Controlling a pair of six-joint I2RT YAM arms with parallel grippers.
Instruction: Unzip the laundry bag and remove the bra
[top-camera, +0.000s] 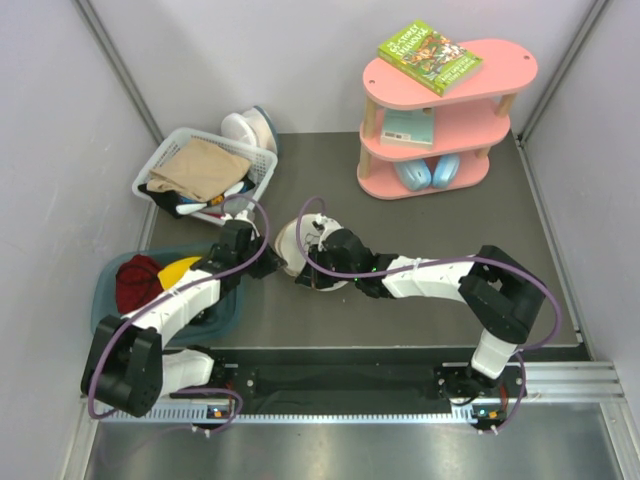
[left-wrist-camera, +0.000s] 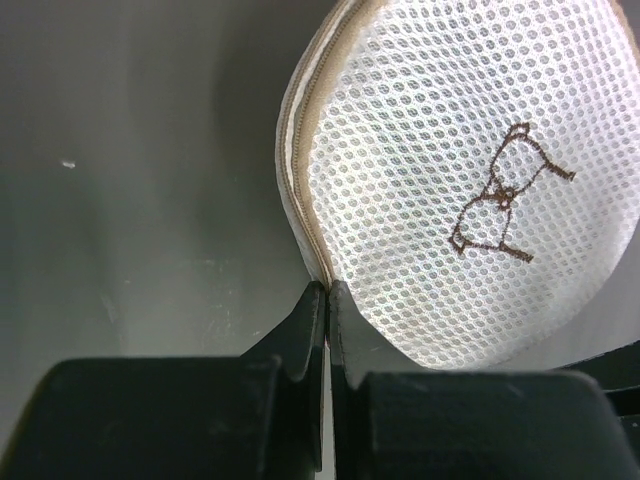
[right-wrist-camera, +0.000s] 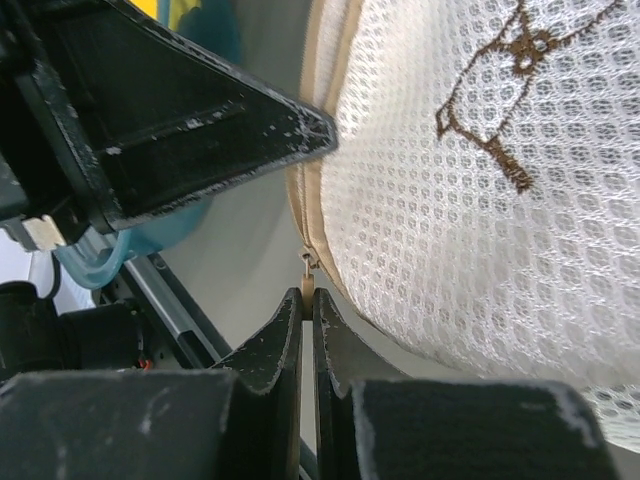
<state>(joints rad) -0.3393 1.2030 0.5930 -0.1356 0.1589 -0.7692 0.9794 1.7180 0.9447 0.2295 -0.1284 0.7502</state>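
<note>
The laundry bag (top-camera: 288, 243) is a round cream-white mesh pouch with a tan zipper rim, standing on edge on the grey table between the two grippers. It takes up the upper right part of the left wrist view (left-wrist-camera: 470, 190) and the right part of the right wrist view (right-wrist-camera: 480, 190), with a brown stitched bra outline on its mesh. My left gripper (left-wrist-camera: 327, 292) is shut on the bag's tan rim at its lower edge. My right gripper (right-wrist-camera: 307, 296) is shut on the small tan zipper pull (right-wrist-camera: 307, 272). The zipper looks closed. The bra is hidden inside.
A white slatted basket (top-camera: 158, 172) with tan cloth stands at the back left. A teal tub (top-camera: 104, 290) with red and yellow cloth sits by the left arm. A pink shelf (top-camera: 450, 110) with books stands at the back right.
</note>
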